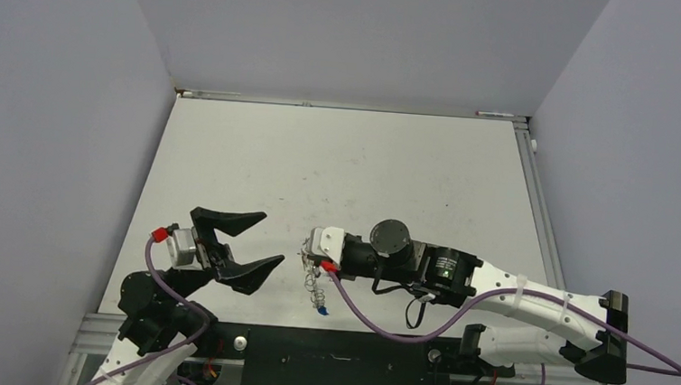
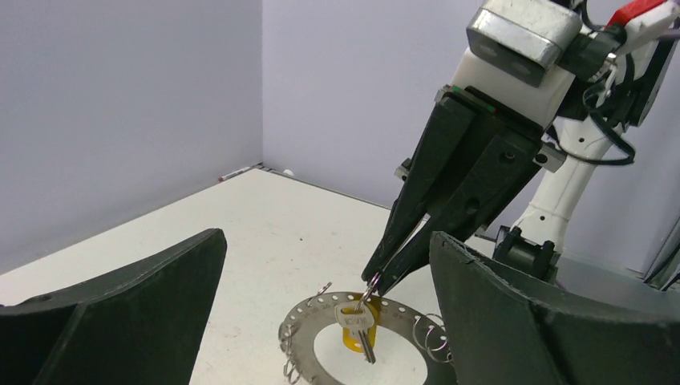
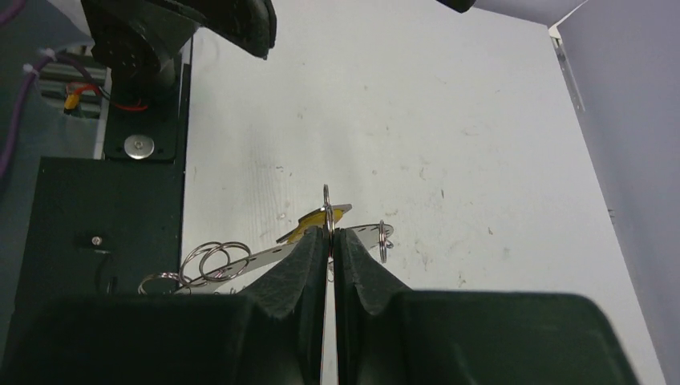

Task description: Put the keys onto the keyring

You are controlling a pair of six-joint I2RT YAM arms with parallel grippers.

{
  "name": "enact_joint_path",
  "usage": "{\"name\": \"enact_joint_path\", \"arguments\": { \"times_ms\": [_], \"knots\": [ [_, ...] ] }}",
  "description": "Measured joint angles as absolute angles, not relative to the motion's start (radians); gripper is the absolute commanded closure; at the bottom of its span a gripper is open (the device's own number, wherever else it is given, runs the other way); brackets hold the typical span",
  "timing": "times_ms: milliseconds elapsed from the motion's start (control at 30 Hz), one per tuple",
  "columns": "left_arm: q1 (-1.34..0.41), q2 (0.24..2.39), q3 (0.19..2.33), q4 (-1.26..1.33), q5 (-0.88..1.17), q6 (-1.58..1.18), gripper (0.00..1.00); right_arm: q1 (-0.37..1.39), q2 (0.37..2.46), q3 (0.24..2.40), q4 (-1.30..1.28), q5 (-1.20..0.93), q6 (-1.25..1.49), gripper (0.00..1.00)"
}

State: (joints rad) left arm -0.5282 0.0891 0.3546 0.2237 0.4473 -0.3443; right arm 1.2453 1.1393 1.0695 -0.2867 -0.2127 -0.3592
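- Left gripper (image 1: 270,238), seen from overhead: jaws spread wide with nothing between them. It sits just left of the right gripper (image 1: 312,265), which points nearly sideways toward it. Under that one I make out a small metal cluster, the keys (image 1: 316,292), with the blue-headed key (image 1: 322,311) at the near end. It is too small to sort out further from up here.
- Left wrist camera: my left fingers (image 2: 120,321) frame the work, and they are empty. The right gripper (image 2: 378,282) comes in with its fingers pressed together on a small split ring (image 2: 371,281). A silver-headed key (image 2: 358,325) hangs from that ring, with a yellow piece behind it, over the keyring (image 2: 301,337), a flat silvery hoop drilled with holes. More little rings (image 2: 433,337) sit at its right rim. The hoop hangs clear of the table.
- Right wrist camera: the right gripper (image 3: 330,237) is clamped on the split ring (image 3: 327,196). The yellow piece (image 3: 317,223) is just beyond the tips, and the keyring (image 3: 257,258) shows nearly edge-on.
- My read: one key is at the hoop and its attachment is the step in hand. Next I'd bring the left jaws onto the hoop's rim to steady it, slowly, since the tips are bulky beside these parts.
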Motion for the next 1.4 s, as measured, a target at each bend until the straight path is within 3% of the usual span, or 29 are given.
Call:
{"name": "enact_joint_path", "arguments": {
  "times_ms": [267, 467, 733, 1033, 1167, 1400],
  "knots": [
    [-0.528, 0.110, 0.427, 0.175, 0.404, -0.412, 0.04, 1.243, 1.049, 0.814, 0.059, -0.212, -0.200, 0.95],
    [-0.528, 0.140, 0.476, 0.146, 0.440, -0.376, 0.04, 1.222, 1.018, 0.750, 0.192, -0.252, -0.104, 0.95],
    [-0.528, 0.192, 0.511, 0.145, 0.510, -0.319, 0.00, 0.986, 0.876, 0.574, 0.511, -0.457, 0.157, 0.95],
    [-0.528, 0.257, 0.493, 0.242, 0.682, -0.309, 0.19, 0.928, 0.928, 0.514, 0.860, -0.617, 0.375, 0.95],
    [-0.528, 0.218, 0.463, 0.263, 0.718, -0.311, 0.27, 0.921, 0.991, 0.542, 0.858, -0.702, 0.403, 0.95],
    [-0.543, 0.197, 0.427, 0.264, 0.733, -0.310, 0.33, 0.923, 1.028, 0.698, 0.603, -0.815, 0.271, 0.95]
  ]
}}
